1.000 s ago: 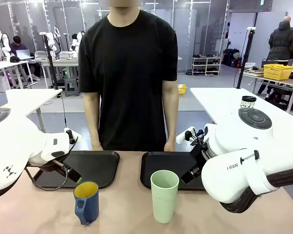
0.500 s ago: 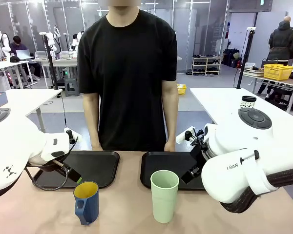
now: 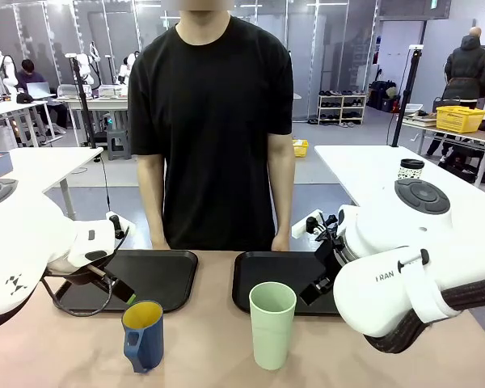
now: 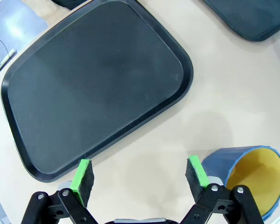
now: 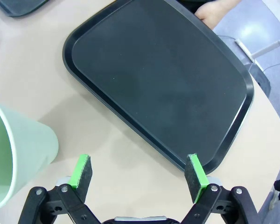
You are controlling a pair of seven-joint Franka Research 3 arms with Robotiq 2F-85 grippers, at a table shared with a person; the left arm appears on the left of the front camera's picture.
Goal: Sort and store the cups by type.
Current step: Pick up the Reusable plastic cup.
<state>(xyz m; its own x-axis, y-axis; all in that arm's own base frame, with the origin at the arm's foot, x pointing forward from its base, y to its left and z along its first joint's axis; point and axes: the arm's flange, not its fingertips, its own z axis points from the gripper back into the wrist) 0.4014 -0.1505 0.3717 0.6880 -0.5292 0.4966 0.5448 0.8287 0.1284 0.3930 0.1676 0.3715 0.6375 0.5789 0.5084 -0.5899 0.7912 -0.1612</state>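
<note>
While a person (image 3: 214,121) in a black shirt stands at the far side of the beige table (image 3: 218,360), in a hall of white work tables, two black trays lie side by side on it: the left tray (image 3: 158,275) and the right tray (image 3: 271,271). In front of the right tray stands the tall pale-green tumbler (image 3: 272,327), upright. The shorter dark-blue mug (image 3: 143,335), yellow inside, stands before the left tray. The left gripper (image 4: 139,163) is spread wide and empty, with the mug just beside one finger. The right gripper (image 5: 139,161) gapes likewise, holding nothing.
</note>
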